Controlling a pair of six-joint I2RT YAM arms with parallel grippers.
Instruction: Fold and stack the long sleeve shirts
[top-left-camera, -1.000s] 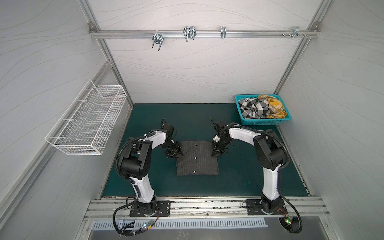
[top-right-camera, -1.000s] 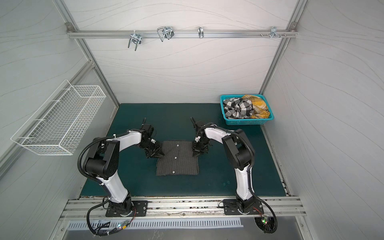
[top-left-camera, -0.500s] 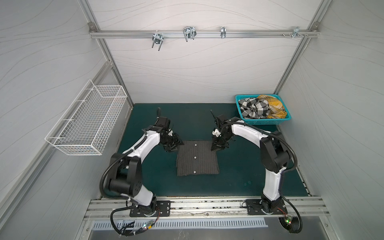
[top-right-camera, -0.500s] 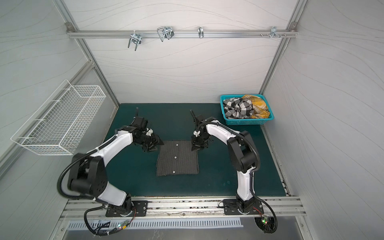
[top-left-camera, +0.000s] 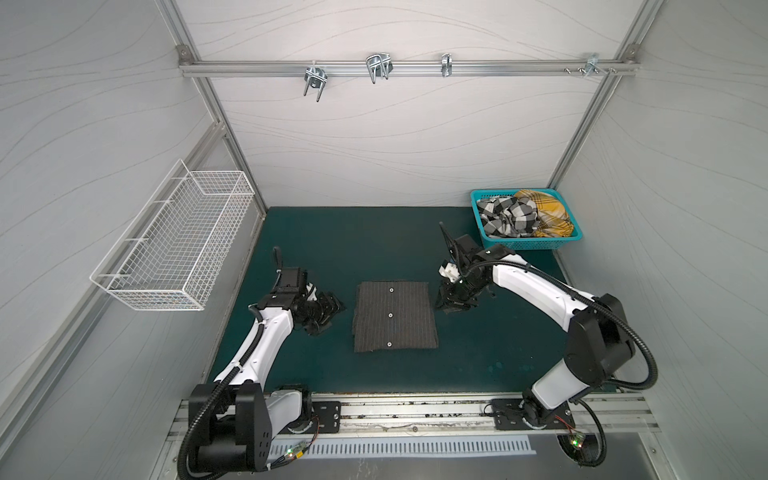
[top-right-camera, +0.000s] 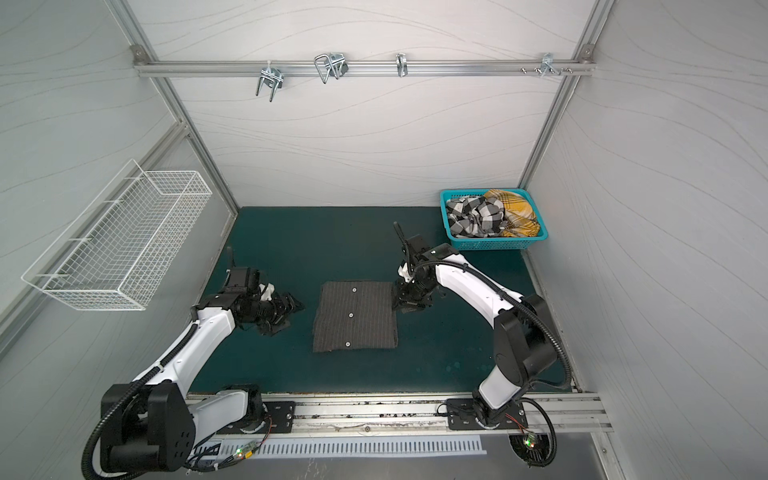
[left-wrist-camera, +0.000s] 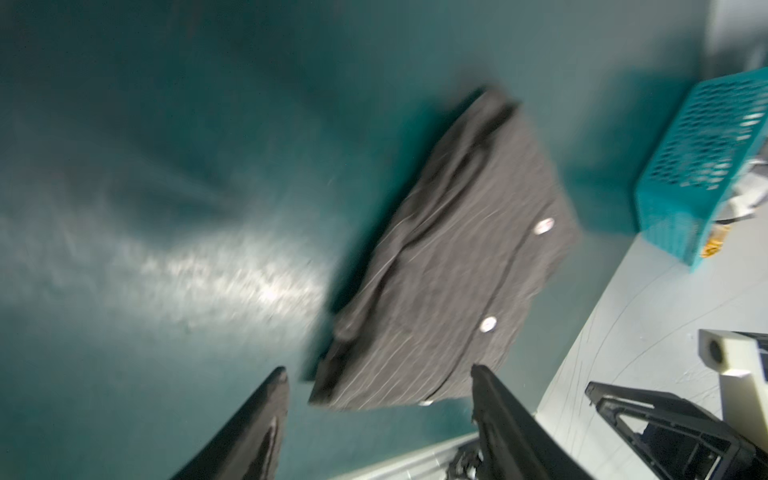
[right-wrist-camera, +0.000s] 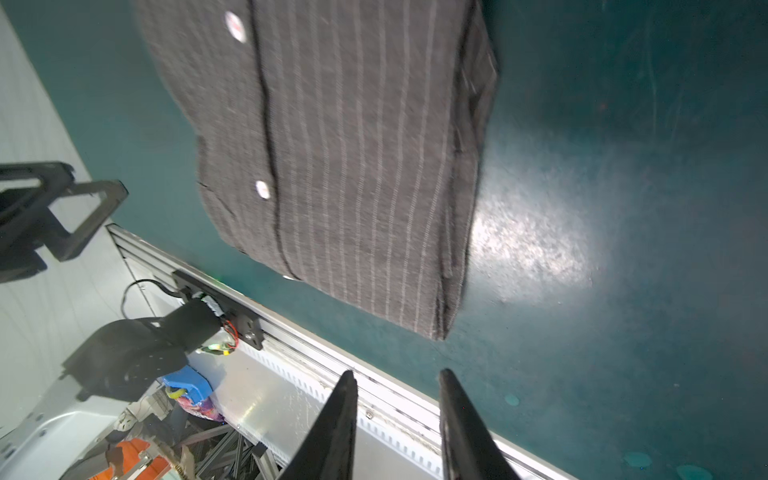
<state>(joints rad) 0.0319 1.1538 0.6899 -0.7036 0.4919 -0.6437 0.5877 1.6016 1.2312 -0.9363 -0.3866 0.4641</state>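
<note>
The dark charcoal pinstriped shirt (top-left-camera: 394, 316) (top-right-camera: 354, 316) lies folded into a neat rectangle on the middle of the green mat, its button strip facing up. It also shows in both wrist views (left-wrist-camera: 457, 257) (right-wrist-camera: 353, 166). My left gripper (top-left-camera: 332, 307) (left-wrist-camera: 379, 369) hovers left of the shirt, open and empty, clear of the cloth. My right gripper (top-left-camera: 449, 303) (right-wrist-camera: 397, 371) is by the shirt's far right corner, open with nothing between its fingers. The black-and-white check shirt (top-left-camera: 509, 216) and the mustard-yellow plaid shirt (top-left-camera: 546, 212) lie crumpled in the teal basket (top-left-camera: 528, 246).
The teal basket sits in the back right corner of the mat. A white wire basket (top-left-camera: 178, 245) hangs on the left wall. A rail with metal hooks (top-left-camera: 378, 70) runs across the back wall. An aluminium rail (top-left-camera: 415, 411) carrying both arm bases borders the mat's front.
Both grippers have opened and left the shirt's far corners. The left one drew well away to the left; the right one moved slightly outwards. The folded shirt stayed put.
</note>
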